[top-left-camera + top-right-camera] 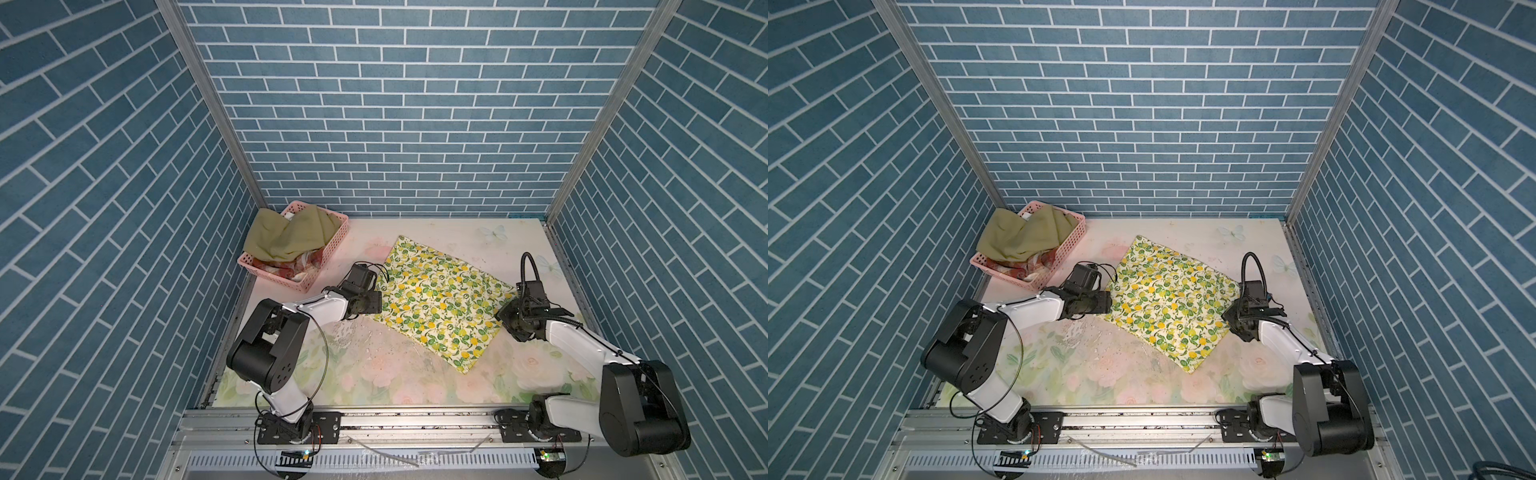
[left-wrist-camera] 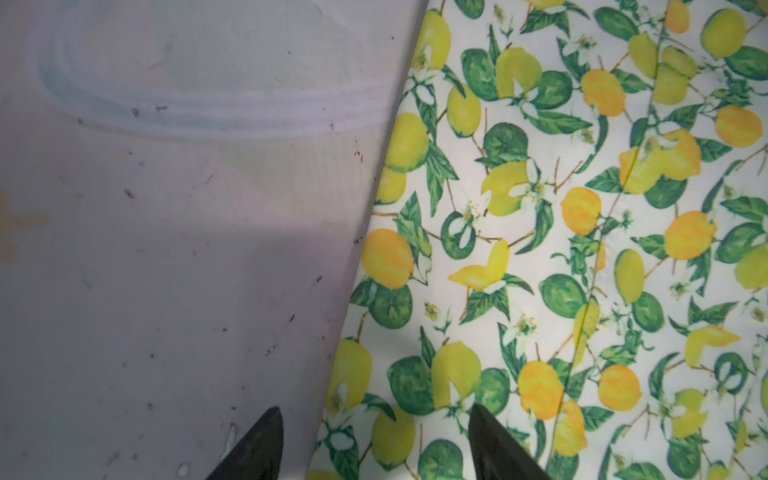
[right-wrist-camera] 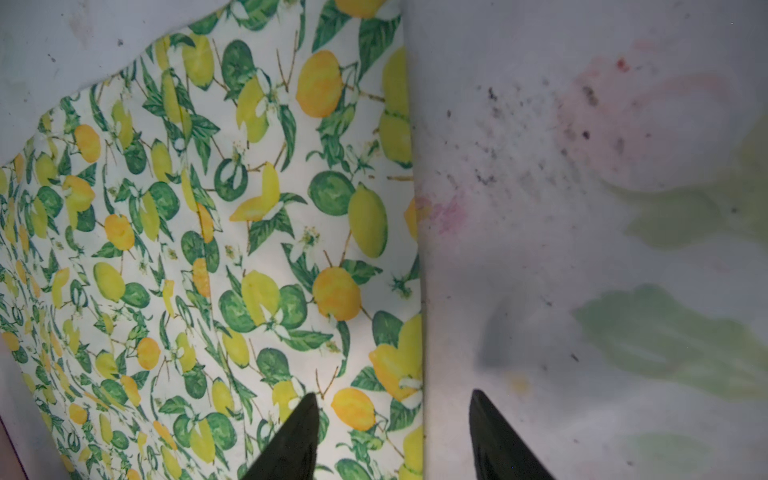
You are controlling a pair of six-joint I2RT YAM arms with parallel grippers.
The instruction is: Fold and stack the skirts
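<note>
**A:** How is the light from above?

**B:** Bright and even in both top views, falling from overhead. There is no glare on the brick-patterned walls [image 1: 415, 124]. The arms cast only faint, soft shadows on the table covering [image 1: 395, 374] near the tabletop's left edge.

**A:** Any distortion?

**B:** Yes. The centre is crisp, but the wall lines splay outward towards the picture edges, as a wide lens would show them.

**A:** And the wrist views?

**B:** Dimmer, with a cool grey cast. The lemon-print cloth [image 2: 582, 249] is sharp mid-frame. The fingertips [image 2: 253, 453] of the left gripper [image 2: 375, 407] are dark and blurred, with a broad shadow on the covering beside them. The fingertips [image 3: 291, 440] of the right gripper [image 3: 394, 392] are just as soft, and a smudged grey shadow lies ahead of them.
</note>
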